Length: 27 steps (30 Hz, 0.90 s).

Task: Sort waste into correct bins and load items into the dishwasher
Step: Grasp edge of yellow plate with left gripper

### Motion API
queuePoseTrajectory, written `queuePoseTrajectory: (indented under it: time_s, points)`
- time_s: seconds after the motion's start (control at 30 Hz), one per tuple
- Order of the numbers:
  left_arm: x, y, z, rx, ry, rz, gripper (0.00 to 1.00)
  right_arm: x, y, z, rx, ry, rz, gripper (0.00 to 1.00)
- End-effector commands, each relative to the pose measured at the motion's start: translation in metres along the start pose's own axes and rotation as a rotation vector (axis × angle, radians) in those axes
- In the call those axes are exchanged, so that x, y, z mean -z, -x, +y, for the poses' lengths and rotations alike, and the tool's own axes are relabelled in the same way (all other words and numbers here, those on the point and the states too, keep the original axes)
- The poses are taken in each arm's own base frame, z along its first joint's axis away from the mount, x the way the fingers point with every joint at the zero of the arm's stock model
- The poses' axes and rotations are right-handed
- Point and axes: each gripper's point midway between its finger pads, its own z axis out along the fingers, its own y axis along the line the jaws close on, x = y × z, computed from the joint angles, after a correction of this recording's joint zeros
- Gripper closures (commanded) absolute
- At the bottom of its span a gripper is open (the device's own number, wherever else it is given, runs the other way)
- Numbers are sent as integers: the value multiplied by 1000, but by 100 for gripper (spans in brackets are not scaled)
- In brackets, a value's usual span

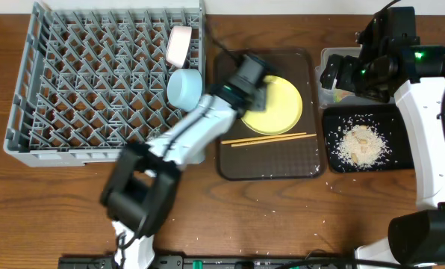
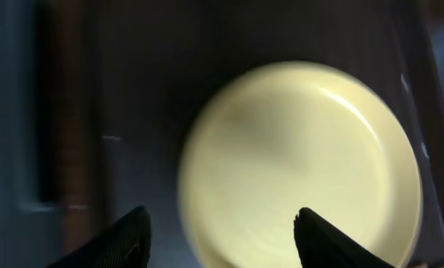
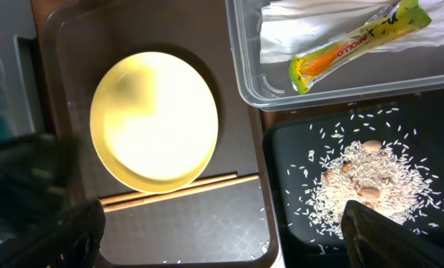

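The yellow plate (image 1: 277,106) lies on the brown serving tray (image 1: 267,161), with the wooden chopsticks (image 1: 269,139) just in front of it. My left gripper (image 2: 220,227) is open right over the plate's (image 2: 304,164) left edge. My right gripper (image 3: 222,231) is open and empty, high above the tray and bins. The snack wrapper (image 3: 352,46) and white napkin (image 3: 304,26) lie in the clear tub (image 3: 244,82). Rice crumbs (image 1: 359,144) lie in the black tray (image 1: 402,123). A light-blue bowl (image 1: 184,87) and a white bowl (image 1: 179,45) stand in the grey dish rack (image 1: 95,82).
A few stray rice grains lie on the serving tray's front right corner (image 3: 261,246). My left arm (image 1: 185,138) crosses the rack's front right corner. The table edge runs along the bottom of the overhead view.
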Motion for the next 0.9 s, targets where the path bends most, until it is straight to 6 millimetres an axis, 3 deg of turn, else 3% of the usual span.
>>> queuePoseTrajectory:
  time_s: [0.0, 0.3, 0.77, 0.87]
  points:
    - [-15, -8, 16, 136, -20, 75, 41, 0, 0, 3, 18, -2, -2, 1]
    - [-56, -53, 21, 201, 16, 217, 52, 0, 0, 3, 18, -2, -2, 1]
    - [-98, -88, 32, 295, 71, 289, 62, 0, 0, 3, 18, -2, -2, 1]
    - [-107, -96, 35, 301, 82, 302, 73, 0, 0, 3, 18, -2, -2, 1]
